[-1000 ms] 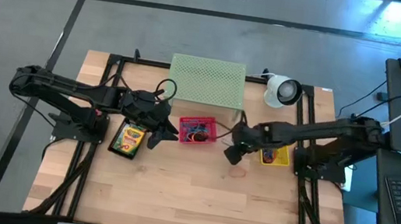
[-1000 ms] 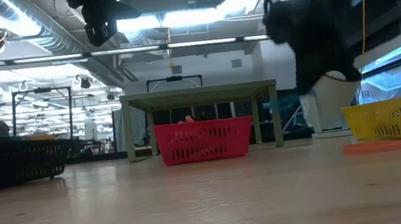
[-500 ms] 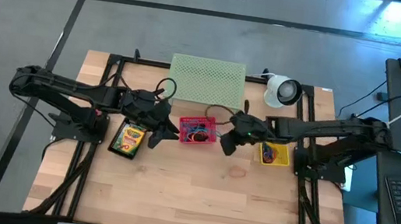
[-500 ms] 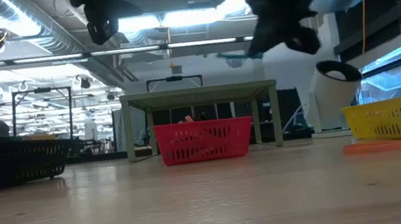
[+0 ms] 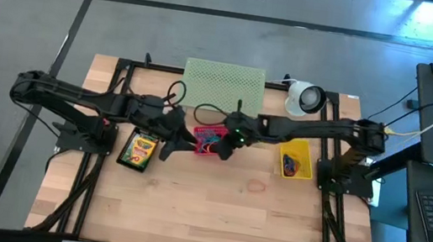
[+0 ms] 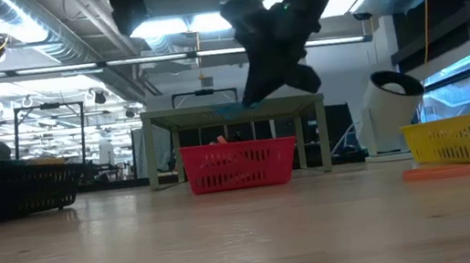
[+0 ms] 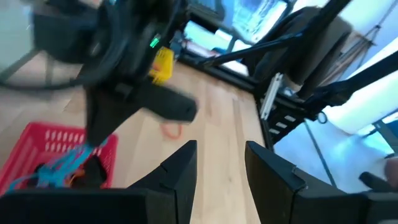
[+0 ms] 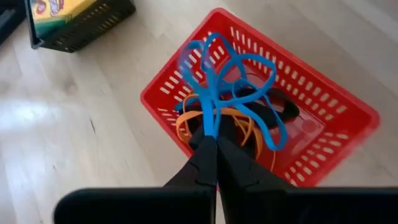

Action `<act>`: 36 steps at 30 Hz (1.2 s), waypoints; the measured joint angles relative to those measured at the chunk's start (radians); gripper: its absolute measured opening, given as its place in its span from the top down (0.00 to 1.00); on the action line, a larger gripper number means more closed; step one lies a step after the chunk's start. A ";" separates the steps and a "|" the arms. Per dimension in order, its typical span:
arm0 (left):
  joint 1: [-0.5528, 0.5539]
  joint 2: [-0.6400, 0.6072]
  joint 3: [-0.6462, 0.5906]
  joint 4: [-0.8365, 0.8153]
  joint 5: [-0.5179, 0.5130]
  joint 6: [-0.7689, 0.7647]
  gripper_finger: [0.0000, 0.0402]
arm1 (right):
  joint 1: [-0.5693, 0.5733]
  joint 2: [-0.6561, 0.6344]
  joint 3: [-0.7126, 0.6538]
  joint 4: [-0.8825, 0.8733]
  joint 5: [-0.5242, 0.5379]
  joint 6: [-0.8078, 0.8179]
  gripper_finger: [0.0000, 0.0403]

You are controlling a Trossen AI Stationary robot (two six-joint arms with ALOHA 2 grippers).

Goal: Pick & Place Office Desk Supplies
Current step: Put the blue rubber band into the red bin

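Moved since earlier: right arm now reaches further left, from beside the yellow basket to over the red basket; left arm keeps its place.
Black basket [image 5: 138,150]: left part of the table, with a crayon box [image 5: 140,148] lying in it.
Left gripper [image 5: 171,143]: between black basket and red basket, above the table; fingers [image 7: 180,171] parted, nothing between them.
Red basket [image 5: 201,129]: middle of the table, in front of the green mesh stand [image 5: 223,87]; orange rubber bands [image 8: 193,118] and dark clips lie inside.
Right gripper [image 8: 211,142]: over the red basket, fingers pressed together on blue rubber bands [image 8: 233,74], which hang above the basket.
Orange band [image 6: 441,172]: flat on the wood, near the yellow basket.
Yellow basket [image 5: 296,160]: right part of the table, small items inside.
White lamp [image 5: 305,98]: far right corner.
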 joint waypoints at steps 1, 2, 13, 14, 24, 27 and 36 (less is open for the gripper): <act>-0.005 -0.002 0.000 0.011 0.000 0.008 0.68 | -0.001 0.010 0.008 -0.001 -0.001 -0.011 1.00; -0.008 -0.003 0.001 0.021 -0.001 0.010 0.68 | -0.002 0.018 0.014 -0.004 -0.002 -0.019 1.00; -0.019 -0.020 0.001 0.008 -0.009 0.013 0.68 | -0.025 0.055 0.023 -0.009 0.004 -0.055 1.00; -0.019 -0.020 0.001 0.008 -0.009 0.013 0.68 | -0.025 0.055 0.023 -0.009 0.010 -0.062 1.00; -0.019 -0.020 0.001 0.006 -0.011 0.012 0.68 | -0.040 0.056 0.018 -0.015 0.032 -0.074 0.99; -0.019 -0.020 0.001 0.006 -0.011 0.012 0.68 | -0.039 0.056 0.018 -0.015 0.033 -0.075 0.94; -0.019 -0.020 0.000 0.006 -0.011 0.009 0.68 | -0.035 0.056 0.018 -0.015 0.044 -0.041 0.58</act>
